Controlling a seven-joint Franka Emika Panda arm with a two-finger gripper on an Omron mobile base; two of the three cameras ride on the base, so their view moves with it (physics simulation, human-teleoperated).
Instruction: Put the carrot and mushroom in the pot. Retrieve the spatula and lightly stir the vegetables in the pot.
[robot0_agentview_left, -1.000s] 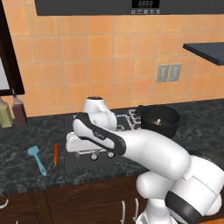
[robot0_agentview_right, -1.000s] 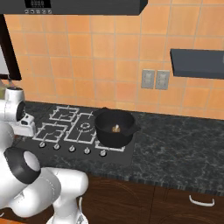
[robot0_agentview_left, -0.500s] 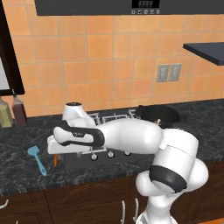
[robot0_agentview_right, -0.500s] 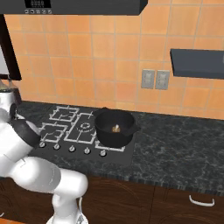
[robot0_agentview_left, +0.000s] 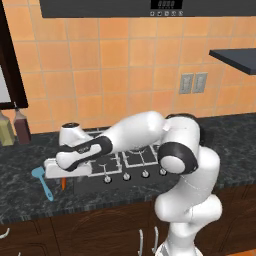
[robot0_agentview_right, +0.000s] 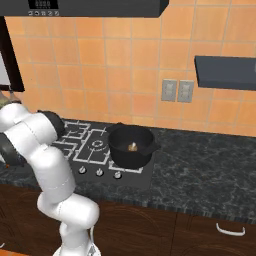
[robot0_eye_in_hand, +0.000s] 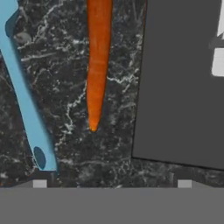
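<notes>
Carrot (robot0_eye_in_hand: 98, 61) lies on dark speckled counter (robot0_eye_in_hand: 65, 109), just left of the stove's grey edge (robot0_eye_in_hand: 179, 83) in hand view, thin tip pointing toward the cam, not touching stove or spatula. Spatula (robot0_eye_in_hand: 24, 92), light blue, lies alongside carrot on its other side, a strip of counter between them; handle end w/ small hole nearest the cam. In left base view the spatula (robot0_agentview_left: 42, 181) sits near the counter's front edge, left of the stove's front-left corner, blade toward the wall; a bit of orange carrot (robot0_agentview_left: 63, 183) shows under the hand. Gripper (robot0_eye_in_hand: 112, 183) hovers low over that spot, fingers spread as wide as they go, nothing between them, touching neither item. The two light fingertips (robot0_eye_in_hand: 40, 183) peek up over a wide grey band of the gripper at bottom of hand view. Pot (robot0_agentview_right: 131, 146) stands on the stove's front-right burner in right base view, well apart from carrot & spatula, w/ a small pale thing (robot0_agentview_right: 132, 146) inside, prob. the mushroom, too small to be sure.
</notes>
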